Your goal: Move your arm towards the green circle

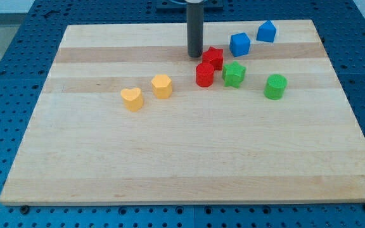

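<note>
The green circle (275, 87) is a green cylinder on the wooden board's right side. My tip (194, 55) is at the lower end of the dark rod near the view's top centre, well to the left of the green circle and a little above it. The tip stands just left of the red star (213, 57). A red cylinder (204, 74) and a green star (234, 74) lie between the tip and the green circle.
A blue cube (239, 44) and a blue triangular block (266, 31) sit at the top right. A yellow hexagon-like block (161, 85) and a yellow heart (132, 99) lie left of centre. The board (170, 164) rests on a blue perforated table.
</note>
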{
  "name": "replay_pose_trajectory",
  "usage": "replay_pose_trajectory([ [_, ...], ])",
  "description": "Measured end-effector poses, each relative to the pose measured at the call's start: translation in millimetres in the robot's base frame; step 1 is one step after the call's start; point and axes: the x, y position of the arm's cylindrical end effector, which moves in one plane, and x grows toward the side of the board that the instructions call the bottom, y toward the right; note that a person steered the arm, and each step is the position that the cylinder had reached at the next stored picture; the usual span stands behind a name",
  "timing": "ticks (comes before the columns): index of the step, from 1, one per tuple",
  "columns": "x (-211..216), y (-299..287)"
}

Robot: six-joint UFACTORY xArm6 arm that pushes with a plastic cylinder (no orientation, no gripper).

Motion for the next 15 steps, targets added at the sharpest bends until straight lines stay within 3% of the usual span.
replay_pose_trajectory([
  [3,-2,29],
  [5,-32,-45],
  [7,12,-153],
  [8,59,-196],
  [10,152,-207],
  [11,198,-185],
  [12,227,-123],
  [15,228,116],
])
